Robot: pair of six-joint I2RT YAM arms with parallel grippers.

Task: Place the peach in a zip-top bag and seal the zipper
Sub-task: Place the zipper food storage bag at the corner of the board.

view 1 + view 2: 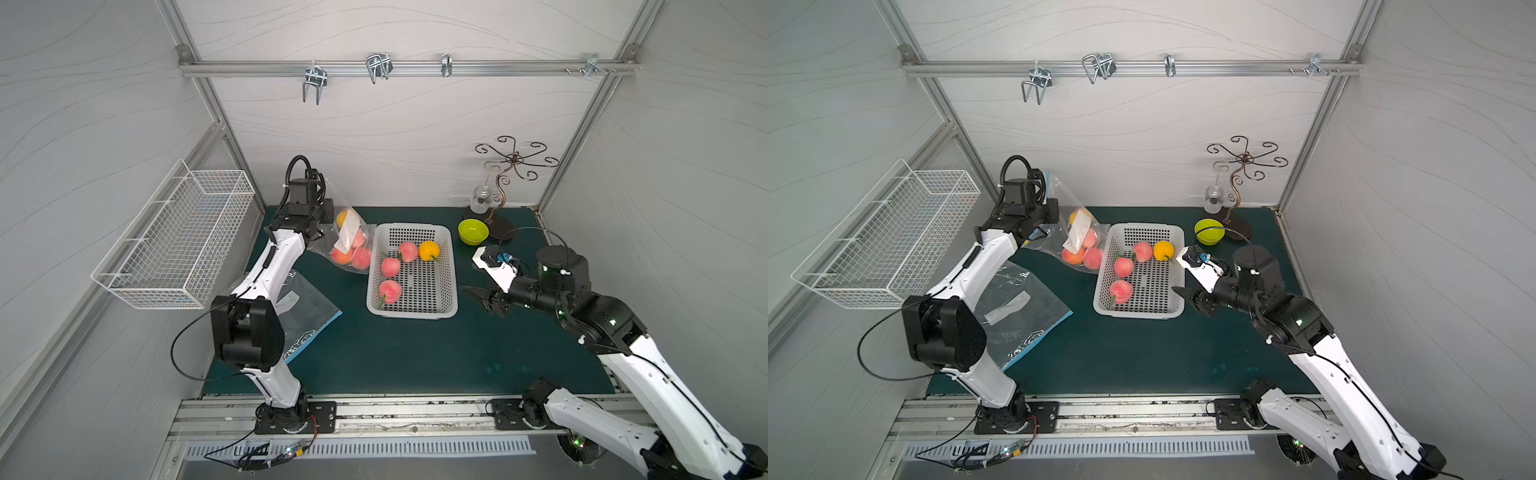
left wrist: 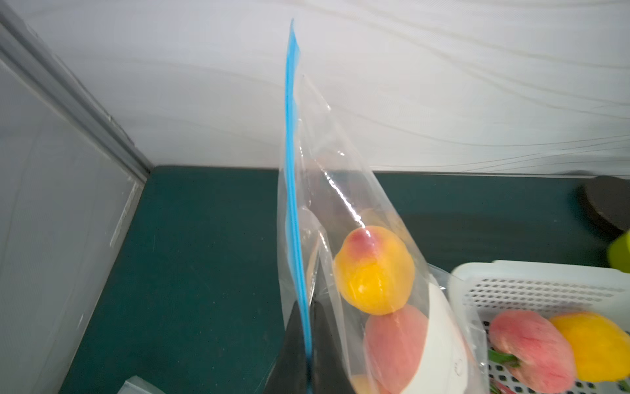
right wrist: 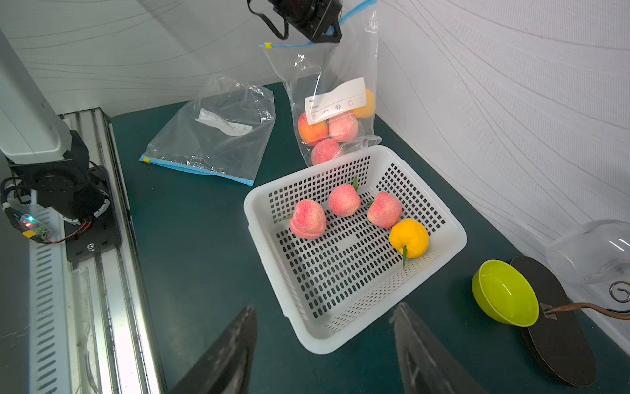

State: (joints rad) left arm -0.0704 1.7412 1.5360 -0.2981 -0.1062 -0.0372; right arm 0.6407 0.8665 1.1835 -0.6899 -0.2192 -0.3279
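Pinching the blue zipper strip (image 2: 293,170), the left gripper (image 2: 308,307) held the bag (image 1: 351,232) of peaches (image 3: 342,128) upright at upper left, against the basket (image 1: 454,270); the right gripper (image 3: 324,307) hung spread beside the basket's right rim, bare mat (image 1: 415,353) below.

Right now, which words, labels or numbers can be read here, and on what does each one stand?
"Date:", faint, on the white label of the filled bag.
"Content:", faint, same label; its small signs are too blurred.
White label of the empty bag: print too small to read.
I find no other text.
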